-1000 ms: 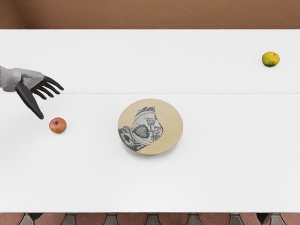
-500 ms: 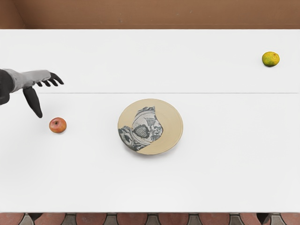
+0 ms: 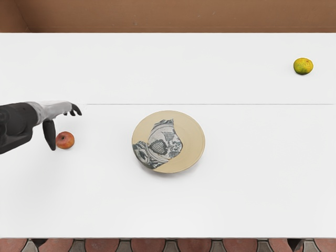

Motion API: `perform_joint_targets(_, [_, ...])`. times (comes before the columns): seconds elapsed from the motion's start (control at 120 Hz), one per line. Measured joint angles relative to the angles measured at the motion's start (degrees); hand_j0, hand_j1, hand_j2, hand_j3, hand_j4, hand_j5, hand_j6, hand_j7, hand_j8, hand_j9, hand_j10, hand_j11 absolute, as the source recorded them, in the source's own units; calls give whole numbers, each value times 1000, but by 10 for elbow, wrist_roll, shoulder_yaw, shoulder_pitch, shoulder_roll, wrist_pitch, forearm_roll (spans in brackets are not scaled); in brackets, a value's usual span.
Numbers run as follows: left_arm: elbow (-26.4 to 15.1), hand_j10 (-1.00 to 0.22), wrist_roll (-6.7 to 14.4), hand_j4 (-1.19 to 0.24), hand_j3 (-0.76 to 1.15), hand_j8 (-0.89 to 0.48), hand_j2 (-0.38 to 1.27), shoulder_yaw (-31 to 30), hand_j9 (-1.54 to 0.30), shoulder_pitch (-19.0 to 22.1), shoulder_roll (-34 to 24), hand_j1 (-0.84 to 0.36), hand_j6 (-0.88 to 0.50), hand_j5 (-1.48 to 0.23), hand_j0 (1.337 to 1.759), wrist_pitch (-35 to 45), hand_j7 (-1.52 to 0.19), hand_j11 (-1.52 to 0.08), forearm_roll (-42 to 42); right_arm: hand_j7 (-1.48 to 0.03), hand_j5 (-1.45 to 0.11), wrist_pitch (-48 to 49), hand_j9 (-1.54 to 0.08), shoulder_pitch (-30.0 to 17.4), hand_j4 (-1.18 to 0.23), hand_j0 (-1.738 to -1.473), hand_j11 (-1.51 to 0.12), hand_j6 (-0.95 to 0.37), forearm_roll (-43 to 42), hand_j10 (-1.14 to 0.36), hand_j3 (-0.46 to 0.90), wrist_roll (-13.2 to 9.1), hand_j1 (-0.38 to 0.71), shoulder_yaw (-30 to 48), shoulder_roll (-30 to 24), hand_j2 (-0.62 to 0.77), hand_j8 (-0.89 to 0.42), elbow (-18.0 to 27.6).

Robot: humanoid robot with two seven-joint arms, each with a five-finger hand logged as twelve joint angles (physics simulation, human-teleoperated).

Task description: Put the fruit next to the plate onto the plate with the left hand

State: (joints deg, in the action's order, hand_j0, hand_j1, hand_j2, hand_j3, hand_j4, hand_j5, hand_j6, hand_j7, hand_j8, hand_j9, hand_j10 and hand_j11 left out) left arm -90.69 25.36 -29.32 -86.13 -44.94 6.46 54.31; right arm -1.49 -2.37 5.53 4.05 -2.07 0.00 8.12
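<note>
While apple [image 3: 65, 140] sits ungrasped on worktop [image 3: 236, 184], off plate [image 3: 195, 137], left hand [image 3: 56, 111] hovers beside it, unclenched and empty: transfer not yet begun.

Bare simulated room: white table [image 3: 252, 199], brown wall [image 3: 184, 16] (tiled floor [image 3: 131, 245])

readable text: none | labels, brands, numbers: none | plate [image 3: 191, 137]: dark pattern, no lettering
</note>
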Motion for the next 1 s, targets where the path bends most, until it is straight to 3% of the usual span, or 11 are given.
perform_joint_targets(0.35, [4, -274, 7, -274, 0, -275, 57, -64, -353, -3, 46, 25, -275, -354, 1658, 82, -353, -353, -17, -43, -43, 0, -43, 0, -33, -1658, -43, -33, 0, -33, 0, 0, -310, 0, 0, -7, -33, 0])
perform_joint_targets(0.8, [7, -337, 7, -335, 0, -337, 134, -96, -442, 3, 75, -20, -337, -444, 1657, 158, -443, -441, -18, -43, -43, 0, -43, 0, -33, -1658, -43, -33, 0, -33, 0, 0, -310, 0, 0, -7, -33, 0])
perform_joint_targets(1.0, [7, -370, 7, -366, 0, -369, 67, -106, -491, 11, 87, -40, -368, -495, 1656, 175, -493, -490, -18, -43, -43, 0, -43, 0, -33, -1658, -43, -33, 0, -33, 0, 0, -310, 0, 0, -7, -33, 0])
